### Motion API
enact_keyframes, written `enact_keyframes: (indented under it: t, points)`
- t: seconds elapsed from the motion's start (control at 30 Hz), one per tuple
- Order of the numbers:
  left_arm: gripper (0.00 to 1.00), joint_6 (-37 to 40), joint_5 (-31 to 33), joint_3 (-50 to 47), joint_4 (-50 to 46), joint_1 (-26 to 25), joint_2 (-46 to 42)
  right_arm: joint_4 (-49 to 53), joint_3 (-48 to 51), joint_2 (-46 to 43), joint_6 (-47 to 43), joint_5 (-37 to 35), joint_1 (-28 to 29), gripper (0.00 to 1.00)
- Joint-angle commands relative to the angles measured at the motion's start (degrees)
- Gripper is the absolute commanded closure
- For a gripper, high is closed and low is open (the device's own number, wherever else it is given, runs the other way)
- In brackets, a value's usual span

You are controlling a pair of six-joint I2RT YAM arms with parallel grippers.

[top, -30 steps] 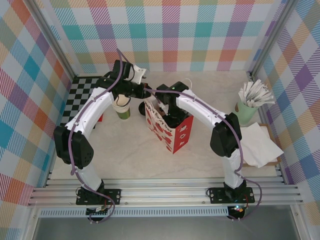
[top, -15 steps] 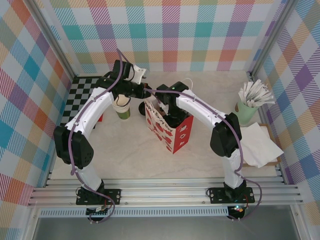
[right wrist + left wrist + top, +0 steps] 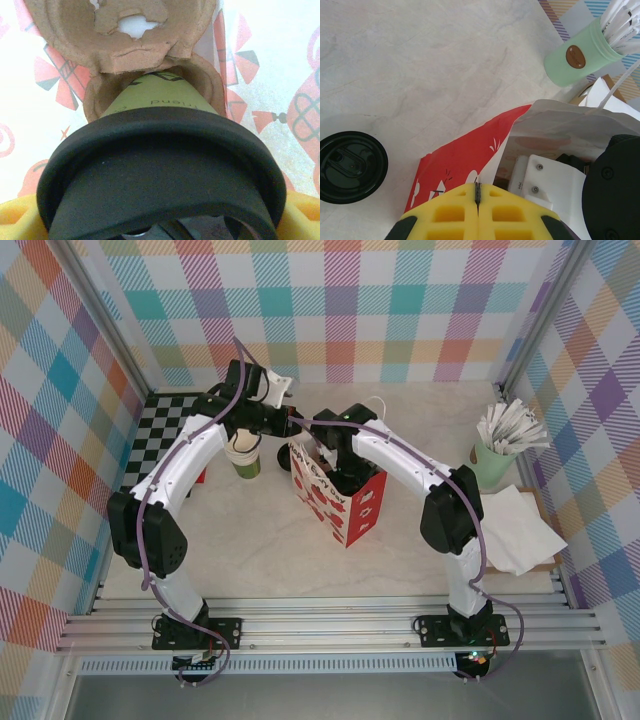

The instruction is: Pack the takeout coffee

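Inside the red paper bag (image 3: pixel 352 508) at mid-worktop (image 3: pixel 260 545), the takeout coffee (image 3: pixel 160 150) is clamped in the wide-set jaws of the right gripper (image 3: pixel 159 220). Its green base is entering a pocket of the cardboard carrier (image 3: pixel 125 30), so packing looks nearly done, with seating and release left. From above the right arm hides the cup, while the left wrist view shows the left gripper (image 3: pixel 478 200) with jaws pinched shut on the bag's rim.

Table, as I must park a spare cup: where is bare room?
Bare table in front of the red bag, between the arm bases, and behind it toward the mint cup. Crowded at the bag's mouth, where both arms meet.
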State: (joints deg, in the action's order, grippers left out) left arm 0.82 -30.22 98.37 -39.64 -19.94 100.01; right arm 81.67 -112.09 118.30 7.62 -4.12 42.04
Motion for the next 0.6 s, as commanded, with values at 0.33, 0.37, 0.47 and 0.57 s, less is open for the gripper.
enact_keyframes:
  t: [0.33,0.37,0.47,0.57]
  points:
    - [1.00,-0.39,-1.86,-0.65,-1.08,0.43,0.72,1.38,1.10,0.67,-0.41,-1.66,-0.04,0.67]
    - [1.00,-0.30,-1.79,-0.69,-1.11,0.43,0.68,1.26,1.32,0.66,-0.39,-1.83,-0.09,0.67]
    - [1.00,-0.32,-1.86,-0.72,-0.99,0.43,0.70,0.21,2.32,0.44,-0.32,-2.64,-0.11,0.68]
    - [1.00,-0.46,-1.95,-0.80,-1.04,0.41,0.75,-0.83,3.35,0.61,-0.51,-3.04,-0.11,0.68]
